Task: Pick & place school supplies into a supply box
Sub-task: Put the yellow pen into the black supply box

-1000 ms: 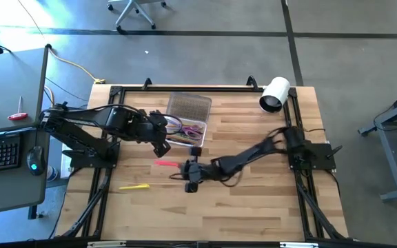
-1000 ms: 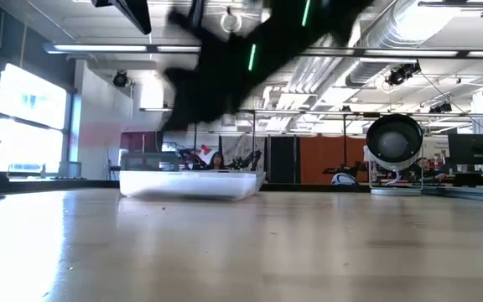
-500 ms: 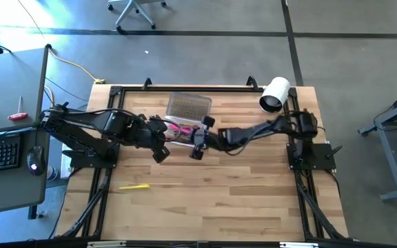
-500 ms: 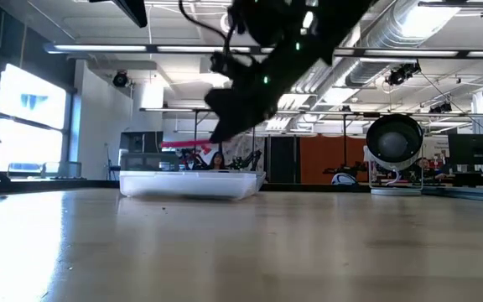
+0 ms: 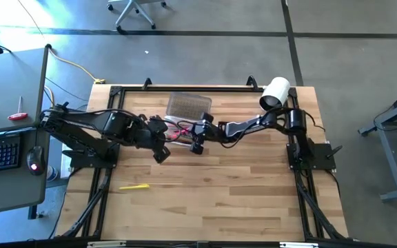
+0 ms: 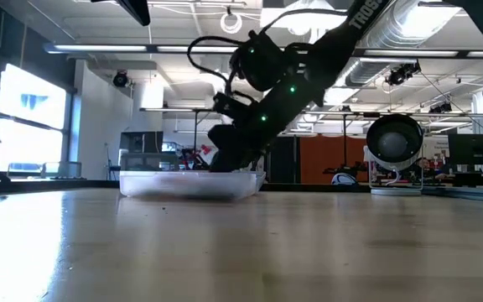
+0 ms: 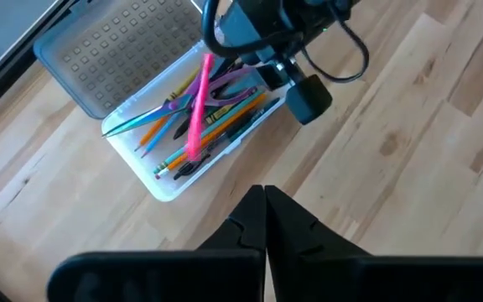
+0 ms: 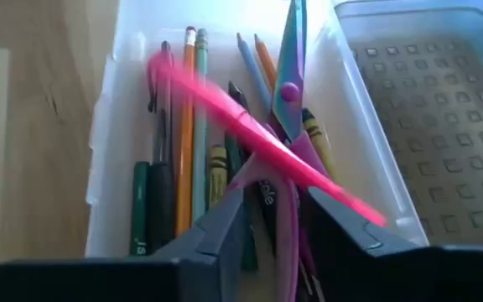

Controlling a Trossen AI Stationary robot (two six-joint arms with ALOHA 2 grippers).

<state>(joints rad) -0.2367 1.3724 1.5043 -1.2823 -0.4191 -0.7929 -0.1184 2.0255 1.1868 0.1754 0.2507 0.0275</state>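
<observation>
The clear supply box [image 5: 185,131] stands at the table's far middle with its ribbed lid [image 5: 188,105] open on the far side. It holds pencils, pens, crayons and the purple-handled scissors [image 8: 288,109]. A pink pen [image 8: 258,138], blurred, lies slantwise over them; it also shows in the left wrist view [image 7: 196,105]. My right gripper [image 8: 275,205] is open just above the box's right end [image 5: 197,134], and the pen lies beyond its fingertips. My left gripper [image 7: 264,197] is shut and empty, above the table near the box's near side [image 5: 160,153]. A yellow pen [image 5: 135,186] lies on the table at the near left.
A large white roll [image 5: 276,94] lies at the table's far right corner, beside the right arm's base. A black frame [image 5: 185,88] runs along the table's edges. In the low view the box [image 6: 191,183] stands on the table under my right gripper [image 6: 225,159].
My right gripper has gone from the table's middle toward the far edge with the pink pen, then down over the box. The pen, carried above the table a second ago, now lies slantwise in the box.
</observation>
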